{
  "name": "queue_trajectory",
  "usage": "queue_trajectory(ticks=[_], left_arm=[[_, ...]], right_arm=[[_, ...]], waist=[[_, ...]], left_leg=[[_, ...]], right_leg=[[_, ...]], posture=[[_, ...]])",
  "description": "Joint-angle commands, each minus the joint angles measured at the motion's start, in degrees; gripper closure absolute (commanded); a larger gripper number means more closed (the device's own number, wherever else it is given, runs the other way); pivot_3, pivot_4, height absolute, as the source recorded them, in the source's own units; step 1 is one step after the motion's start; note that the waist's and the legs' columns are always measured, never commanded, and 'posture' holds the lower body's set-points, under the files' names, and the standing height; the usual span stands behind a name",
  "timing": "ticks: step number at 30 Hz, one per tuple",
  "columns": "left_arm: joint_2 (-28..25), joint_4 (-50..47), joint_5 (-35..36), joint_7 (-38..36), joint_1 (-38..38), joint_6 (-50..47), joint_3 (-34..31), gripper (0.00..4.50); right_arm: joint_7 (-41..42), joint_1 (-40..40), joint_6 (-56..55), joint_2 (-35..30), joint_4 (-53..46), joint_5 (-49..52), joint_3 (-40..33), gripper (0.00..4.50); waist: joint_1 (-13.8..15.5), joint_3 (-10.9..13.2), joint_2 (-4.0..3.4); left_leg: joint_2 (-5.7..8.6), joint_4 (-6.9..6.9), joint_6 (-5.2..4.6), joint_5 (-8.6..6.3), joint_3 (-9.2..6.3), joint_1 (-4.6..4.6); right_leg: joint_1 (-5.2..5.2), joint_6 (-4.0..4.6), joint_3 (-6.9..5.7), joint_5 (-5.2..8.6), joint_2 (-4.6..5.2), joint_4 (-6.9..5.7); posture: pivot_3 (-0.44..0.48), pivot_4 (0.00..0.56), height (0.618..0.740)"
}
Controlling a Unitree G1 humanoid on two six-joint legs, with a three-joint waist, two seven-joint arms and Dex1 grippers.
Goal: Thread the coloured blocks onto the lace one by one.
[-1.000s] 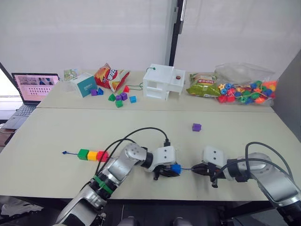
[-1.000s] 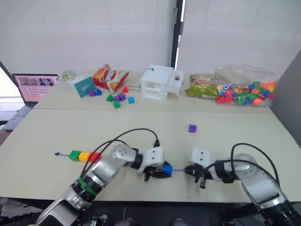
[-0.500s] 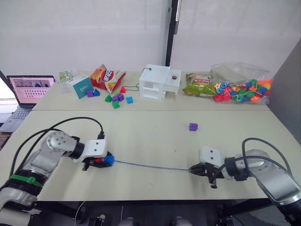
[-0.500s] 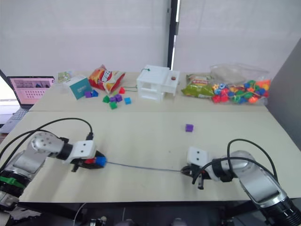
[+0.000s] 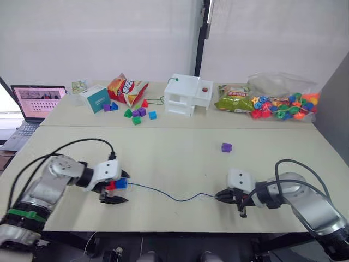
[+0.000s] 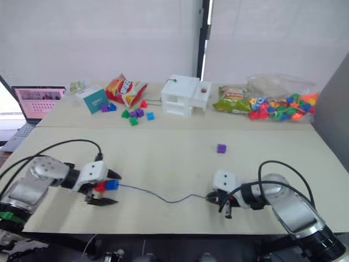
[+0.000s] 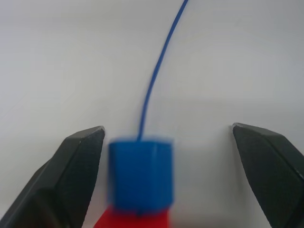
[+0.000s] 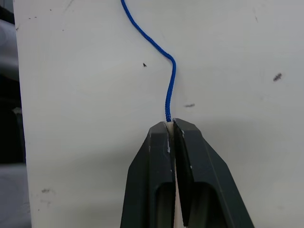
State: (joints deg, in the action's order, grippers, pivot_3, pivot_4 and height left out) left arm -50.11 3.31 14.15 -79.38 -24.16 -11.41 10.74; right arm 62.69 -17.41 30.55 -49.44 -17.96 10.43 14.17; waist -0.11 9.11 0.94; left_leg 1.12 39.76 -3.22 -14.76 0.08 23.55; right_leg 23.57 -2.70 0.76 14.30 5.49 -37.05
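Blue cord, thin and limp: the lace (image 5: 174,195) lies slack in a shallow wave across the near part of the desk (image 5: 180,153), running from the left gripper (image 5: 115,192) to the right gripper (image 5: 221,195). It will flop and sag wherever it is unsupported, so the sensible place to hold it is at its stiff tip, and that is where the right gripper has it, fingers pressed together on the end of the cord in the right wrist view.

At the other end the blue block (image 5: 121,183) sits on the lace, touching the red block (image 5: 110,185) behind it. Left gripper's fingers (image 7: 78,156) are spread wide on either side of the blue block, not squeezing it. These blocks look light and hard, likely a bit slippery, best taken by two flat sides so the hole stays clear.

One purple block (image 5: 227,147) rests alone on the desk, well apart from the lace, and seems to be the one left to thread.

Farther back are a cluster of small blocks (image 5: 136,113), a white box (image 5: 188,95), snack bags (image 5: 128,87), a clear bag of beads (image 5: 283,101) and a laptop (image 5: 34,103).
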Motion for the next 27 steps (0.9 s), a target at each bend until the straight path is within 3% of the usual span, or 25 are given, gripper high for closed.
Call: queue_trajectory(ticks=[1, 6, 16, 20, 23, 27], left_arm=[[2.60, -8.97, 5.59, 1.85, -1.43, -7.01, -1.50, 0.04], [10.43, -12.91, 2.81, 8.62, -2.82, -10.83, 3.04, 0.04], [26.43, 1.05, -9.11, 15.30, -9.41, -2.70, 15.34, 0.04], [29.05, 3.36, -10.03, 15.30, -10.20, -1.65, 16.06, 0.04], [30.18, 3.48, -9.50, 15.15, -10.63, -2.25, 15.88, 0.83], [30.37, 3.65, -10.07, 15.24, -11.02, -2.69, 16.06, 2.28]], right_arm=[[-0.93, -2.64, 0.36, 1.56, 0.76, -1.47, 1.67, 4.50], [-1.74, -6.01, 1.58, 4.44, 2.29, -2.94, 4.59, 4.50], [-1.82, -7.12, 2.69, 5.82, 2.10, -3.81, 5.93, 4.50], [-1.93, -6.97, 3.02, 5.80, 1.70, -3.91, 5.92, 4.50], [-2.04, -6.59, 3.27, 5.68, 1.30, -3.78, 5.72, 4.50], [-2.29, -6.06, 3.48, 5.48, 0.81, -3.86, 5.63, 4.50]], waist=[[0.13, 0.01, 0.01], [0.30, 0.00, 0.01], [0.83, 0.00, 0.01], [0.75, 0.00, 0.01], [0.72, 0.00, 0.01], [0.74, 0.00, 0.01]], left_leg=[[0.02, 0.02, 0.00, 0.00, 0.00, 0.05], [0.04, 0.03, 0.00, 0.00, 0.03, 0.04], [0.12, 0.08, -0.01, 0.01, 0.03, 0.00], [0.14, 0.09, -0.01, 0.01, 0.03, -0.01], [0.09, 0.08, 0.00, 0.01, 0.02, 0.00], [0.12, 0.09, 0.00, 0.01, 0.02, -0.01]], right_leg=[[0.03, -0.02, 0.01, -0.01, 0.02, -0.01], [0.04, -0.02, 0.04, -0.02, -0.02, -0.04], [-0.03, -0.04, 0.05, -0.03, -0.03, -0.01], [-0.07, -0.05, 0.05, -0.03, -0.02, 0.02], [-0.01, -0.04, 0.06, -0.03, -0.07, 0.00], [-0.04, -0.05, 0.07, -0.03, -0.03, 0.01]], posture=[[0.000, 0.150, 0.740], [0.000, 0.150, 0.740], [0.000, 0.150, 0.740], [0.000, 0.150, 0.740], [0.000, 0.150, 0.740], [0.000, 0.150, 0.740]])
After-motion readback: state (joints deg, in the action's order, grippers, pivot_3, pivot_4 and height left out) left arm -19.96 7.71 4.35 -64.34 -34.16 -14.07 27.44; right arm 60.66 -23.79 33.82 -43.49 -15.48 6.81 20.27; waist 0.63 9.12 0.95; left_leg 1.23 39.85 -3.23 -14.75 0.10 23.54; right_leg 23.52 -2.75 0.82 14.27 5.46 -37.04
